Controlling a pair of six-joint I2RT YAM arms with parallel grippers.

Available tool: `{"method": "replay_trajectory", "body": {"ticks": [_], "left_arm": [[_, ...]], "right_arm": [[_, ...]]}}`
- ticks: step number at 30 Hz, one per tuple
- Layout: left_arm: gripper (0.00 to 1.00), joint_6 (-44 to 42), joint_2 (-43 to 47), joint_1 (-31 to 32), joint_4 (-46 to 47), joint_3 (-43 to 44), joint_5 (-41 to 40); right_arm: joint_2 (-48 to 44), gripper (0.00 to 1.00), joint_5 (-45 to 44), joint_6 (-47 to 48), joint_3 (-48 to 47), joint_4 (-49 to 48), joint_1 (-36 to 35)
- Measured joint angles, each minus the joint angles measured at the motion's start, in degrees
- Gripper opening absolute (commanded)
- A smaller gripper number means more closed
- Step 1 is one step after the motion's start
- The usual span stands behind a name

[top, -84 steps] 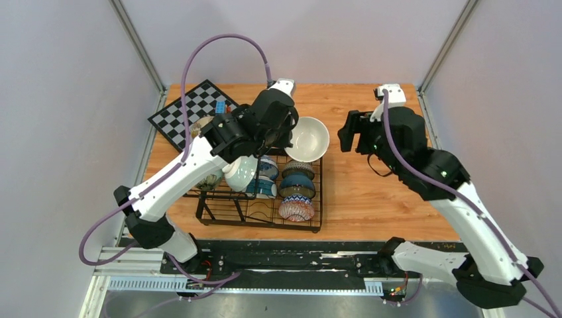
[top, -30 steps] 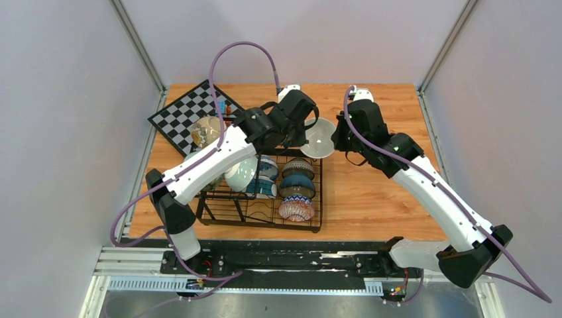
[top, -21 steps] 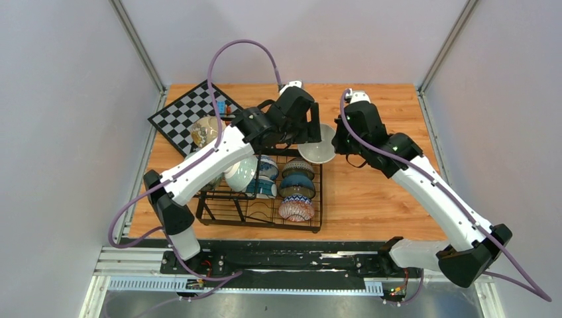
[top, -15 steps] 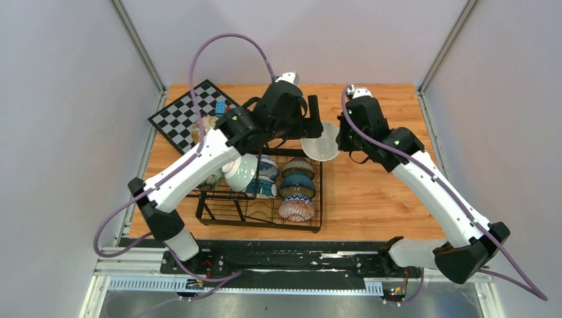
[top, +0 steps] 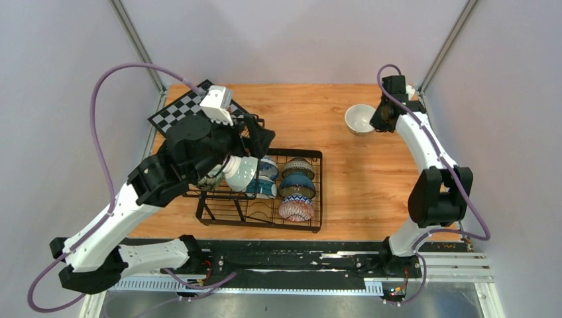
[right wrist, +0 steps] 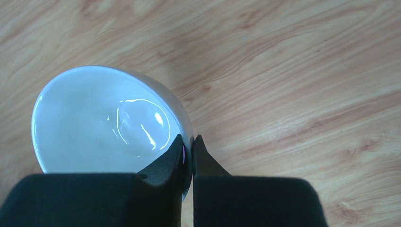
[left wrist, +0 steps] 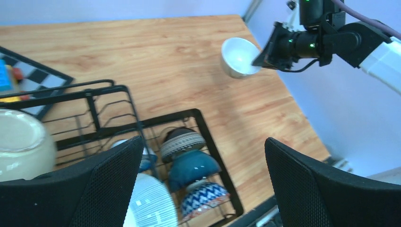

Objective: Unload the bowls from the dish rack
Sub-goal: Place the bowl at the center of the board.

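The black wire dish rack (top: 265,225) stands at the table's near left. Several bowls stand on edge in it: a pale mint one (top: 240,172), a brown-striped one (top: 298,169), a teal one (top: 297,186) and a blue zigzag one (top: 296,209). My left gripper (top: 260,138) hangs open above the rack's back with nothing between its fingers (left wrist: 326,189); the rack's bowls (left wrist: 191,165) lie below it. My right gripper (right wrist: 191,146) is shut on the rim of a white bowl (right wrist: 104,123), held upright at the table's far right (top: 360,118). Whether that bowl touches the wood I cannot tell.
A black-and-white chessboard (top: 179,112) with small coloured blocks lies at the far left corner, behind the rack. A cream bowl (left wrist: 21,144) sits at the rack's left end. Bare wood stretches between the rack and the white bowl. Grey walls close in on both sides.
My left gripper opened and let go of the white bowl, then drew back left over the rack. My right gripper took the bowl's rim and carried it to the far right.
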State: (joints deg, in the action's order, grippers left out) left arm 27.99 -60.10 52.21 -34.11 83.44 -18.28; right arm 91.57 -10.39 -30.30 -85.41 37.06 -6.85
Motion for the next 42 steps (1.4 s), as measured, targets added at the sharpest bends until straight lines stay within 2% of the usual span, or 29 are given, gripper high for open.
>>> {"method": "replay_trajectory", "body": {"ticks": [8,13,23,42], "left_arm": [[1.00,-7.6,6.5,0.0,0.6,-5.8,-6.0],[1.00,-10.3,9.6,0.0,1.1,-8.4,-6.1],[1.00,-11.6,13.2,0.0,3.3,-11.1,-6.1],[1.00,-11.7,11.7,0.0,3.6,-11.6,-6.1]], "right_arm": [[11.2,0.00,1.6,-3.1,2.1,-7.6,14.7],[17.6,0.00,4.4,-3.1,-0.3,-9.7,19.6],[24.0,0.00,8.0,-2.7,-9.8,-13.2,20.9],[27.1,0.00,8.5,0.1,-10.3,-13.6,21.2]]}}
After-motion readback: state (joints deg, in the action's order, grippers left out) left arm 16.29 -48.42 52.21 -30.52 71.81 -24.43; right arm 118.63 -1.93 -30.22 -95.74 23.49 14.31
